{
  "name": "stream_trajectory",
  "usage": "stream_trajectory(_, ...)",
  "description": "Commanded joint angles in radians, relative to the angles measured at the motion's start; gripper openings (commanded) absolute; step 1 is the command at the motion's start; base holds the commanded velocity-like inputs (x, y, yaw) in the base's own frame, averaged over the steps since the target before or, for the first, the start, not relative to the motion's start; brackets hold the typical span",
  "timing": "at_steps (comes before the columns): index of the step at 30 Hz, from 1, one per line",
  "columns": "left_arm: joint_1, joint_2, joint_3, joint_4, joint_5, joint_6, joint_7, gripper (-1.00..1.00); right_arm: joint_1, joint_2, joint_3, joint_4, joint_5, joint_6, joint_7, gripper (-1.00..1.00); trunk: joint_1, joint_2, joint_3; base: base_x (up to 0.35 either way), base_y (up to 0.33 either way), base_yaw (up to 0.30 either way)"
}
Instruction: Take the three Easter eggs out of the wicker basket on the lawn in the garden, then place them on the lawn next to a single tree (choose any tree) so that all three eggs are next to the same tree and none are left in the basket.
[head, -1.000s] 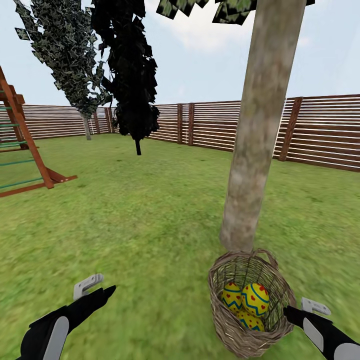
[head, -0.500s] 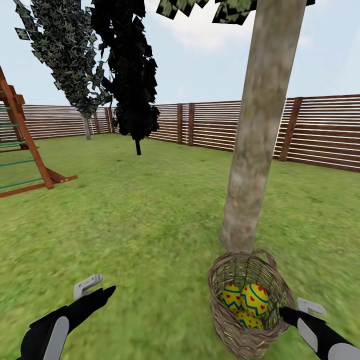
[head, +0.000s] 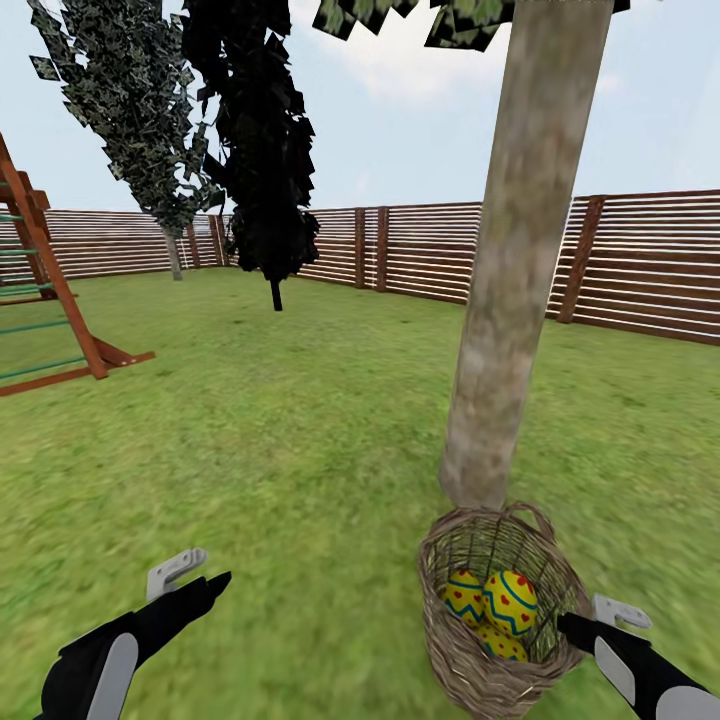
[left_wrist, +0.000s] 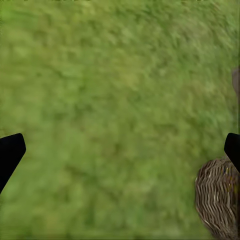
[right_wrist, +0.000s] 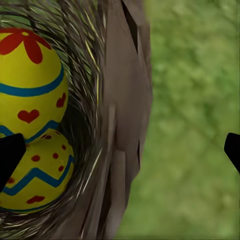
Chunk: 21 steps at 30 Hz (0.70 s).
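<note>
The wicker basket (head: 470, 655) stands on the lawn (head: 300, 450) at the foot of the thick pale tree (head: 500, 330), a little in front of its base. Three yellow Easter eggs lie inside: one (head: 463, 593), a second (head: 511, 601) and a third (head: 499, 646) lower down. My right gripper (head: 595, 618) is open at the basket's right side, straddling its rim. In the right wrist view, the basket wall (right_wrist: 120, 130) rises between the spread fingers, with two eggs (right_wrist: 30, 90) (right_wrist: 35, 175) beside it. My left gripper (head: 195, 577) hangs open and empty over grass, with the basket (left_wrist: 217, 200) off to its side.
A red-brown play tower (head: 45, 290) stands at the far left. A black-foliaged conifer (head: 265, 170) and a grey-leaved tree (head: 150, 130) stand further back. The brown slat fence (head: 640, 265) closes the garden behind. Grass stretches wide between my left arm and the tower.
My right gripper has edged slightly lower and closer against the basket's side. The left arm, eggs and tree have stayed put.
</note>
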Motion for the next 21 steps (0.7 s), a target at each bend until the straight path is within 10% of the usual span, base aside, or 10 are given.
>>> stream_trajectory(1, -0.001, 0.0, 0.002, 0.0, 0.007, 0.006, 0.002, 1.0, 0.0, 0.0, 0.002, -0.003, -0.004, 0.006, -0.005, 1.0, -0.004, 0.007, 0.002, 0.0, 0.0, 0.0)
stream_trajectory(15, -0.001, 0.0, 0.002, 0.009, 0.006, 0.006, 0.0, 1.0, 0.0, -0.002, 0.003, -0.021, -0.005, 0.018, 0.004, 1.0, -0.058, 0.105, 0.046, 0.0, 0.0, 0.0)
stream_trajectory(21, -0.001, -0.001, -0.001, 0.028, 0.004, -0.001, 0.001, 1.0, 0.0, -0.003, 0.0, -0.16, -0.005, 0.157, 0.004, 1.0, -0.081, 0.147, 0.065, 0.0, 0.0, 0.0)
